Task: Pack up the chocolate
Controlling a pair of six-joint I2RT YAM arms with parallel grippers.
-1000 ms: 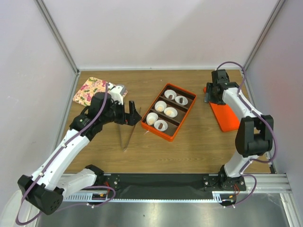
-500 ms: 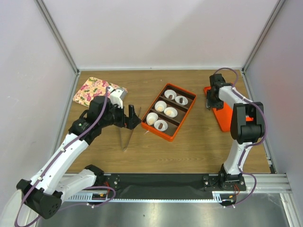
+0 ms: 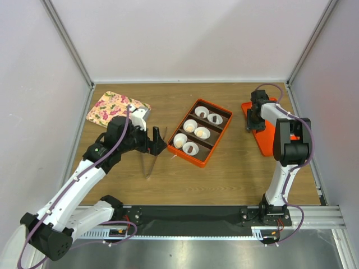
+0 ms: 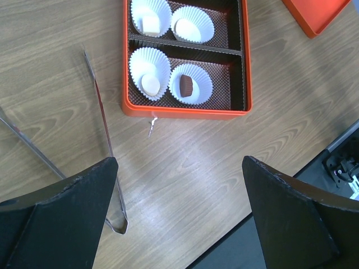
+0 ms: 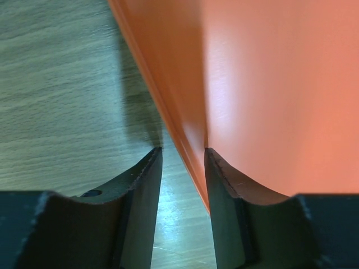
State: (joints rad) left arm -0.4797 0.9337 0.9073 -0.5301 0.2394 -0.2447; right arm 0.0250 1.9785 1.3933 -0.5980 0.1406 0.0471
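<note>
The chocolate sits in white paper cups inside the orange divided box [image 3: 220, 126]: three pale pieces and a dark piece [image 4: 188, 86] show in the left wrist view. My left gripper [image 3: 159, 140] [image 4: 179, 162] hangs wide open over bare table just left of the box, holding nothing. My right gripper [image 3: 252, 120] [image 5: 183, 151] straddles the left edge of the orange lid [image 3: 268, 134] [image 5: 269, 84]. One finger lies over the lid. The other is over the table, with a gap still showing.
Metal tongs [image 3: 150, 159] [image 4: 104, 126] lie on the wood left of the box, under my left gripper. A floral cloth [image 3: 112, 106] lies at the back left. Walls close the table on three sides.
My right gripper has slid nearer along the lid's left edge and its jaws have narrowed around that edge. The left gripper has drifted slightly nearer, still wide open.
</note>
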